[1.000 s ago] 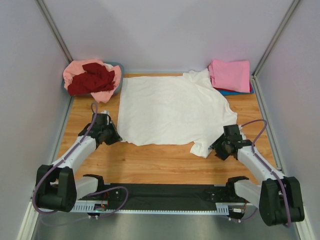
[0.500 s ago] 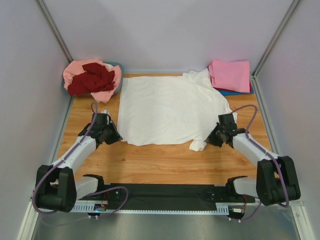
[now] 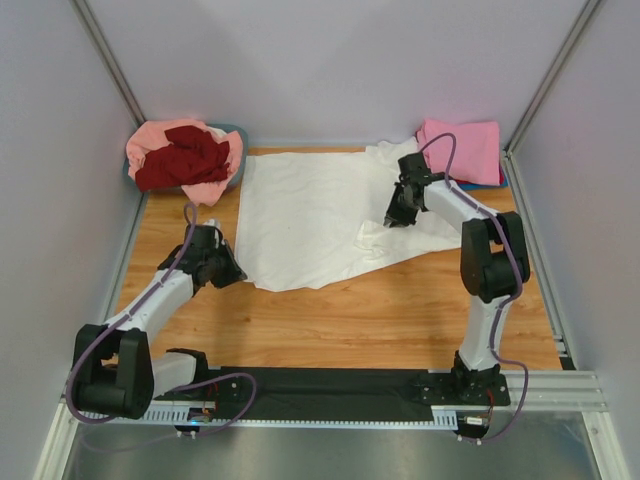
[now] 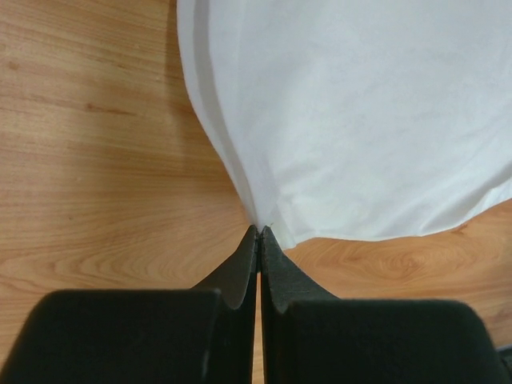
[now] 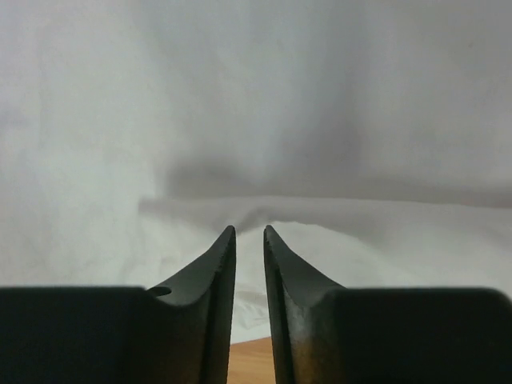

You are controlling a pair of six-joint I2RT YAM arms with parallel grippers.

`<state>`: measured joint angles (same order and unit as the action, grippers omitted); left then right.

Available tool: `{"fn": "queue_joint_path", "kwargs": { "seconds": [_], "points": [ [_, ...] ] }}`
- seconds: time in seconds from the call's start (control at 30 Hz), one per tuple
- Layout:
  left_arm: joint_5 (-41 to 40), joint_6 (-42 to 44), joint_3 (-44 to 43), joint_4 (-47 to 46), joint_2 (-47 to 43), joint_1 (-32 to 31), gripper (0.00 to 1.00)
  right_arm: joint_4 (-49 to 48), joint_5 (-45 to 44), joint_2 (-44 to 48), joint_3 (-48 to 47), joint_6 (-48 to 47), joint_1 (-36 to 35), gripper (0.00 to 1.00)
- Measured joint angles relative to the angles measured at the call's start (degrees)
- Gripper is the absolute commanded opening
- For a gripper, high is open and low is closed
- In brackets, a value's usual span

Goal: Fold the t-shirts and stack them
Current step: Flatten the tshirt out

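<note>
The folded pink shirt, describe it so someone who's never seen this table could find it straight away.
Start at the wooden table and go to its far right corner. The bright pink shirt lies there, neatly folded flat; the off-white shirt beside it is spread open, and the shirts in the far-left pile are crumpled.

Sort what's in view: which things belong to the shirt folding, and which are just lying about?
Job: white t-shirt; salmon-pink shirt; dark red shirt; folded pink shirt.
Lying about: grey-blue tub; wooden table.
</note>
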<state>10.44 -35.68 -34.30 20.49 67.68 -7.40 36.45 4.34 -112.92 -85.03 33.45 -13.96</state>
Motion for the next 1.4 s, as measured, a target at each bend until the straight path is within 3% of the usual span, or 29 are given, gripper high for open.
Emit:
{"fn": "queue_joint_path", "kwargs": {
  "seconds": [0.07, 0.2, 0.47, 0.7, 0.9, 1.4],
  "points": [
    [0.57, 0.0, 0.0, -0.17, 0.52, 0.0, 0.0, 2.19, -0.87, -0.07, -0.13, -0.98, -0.02, 0.4],
    [1.46, 0.02, 0.0, -0.22, 0.63, 0.0, 0.0, 6.36, -6.43, 5.64, 2.1, -3.48, -1.11, 0.45],
    [3.02, -0.09, 0.02, -2.14, 0.72, 0.0, 0.0, 8.52, -13.16, 15.02, 3.52, -6.6, -7.69, 0.45],
    [3.52, -0.04, 0.26, -2.64, 0.48, 0.0, 0.0, 11.02, -14.53, 1.86, -3.96, -9.62, -14.56, 0.42],
    [3.5, 0.0, 1.16, -2.64, -0.52, 0.0, 0.0, 12.63, -15.02, -6.71, -10.56, -11.28, -15.63, 0.4],
    [3.52, 0.02, 1.36, -2.8, -0.31, 0.0, 0.0, 14.34, -16.48, -9.84, -12.57, -11.89, -16.11, 0.31]
  ]
}}
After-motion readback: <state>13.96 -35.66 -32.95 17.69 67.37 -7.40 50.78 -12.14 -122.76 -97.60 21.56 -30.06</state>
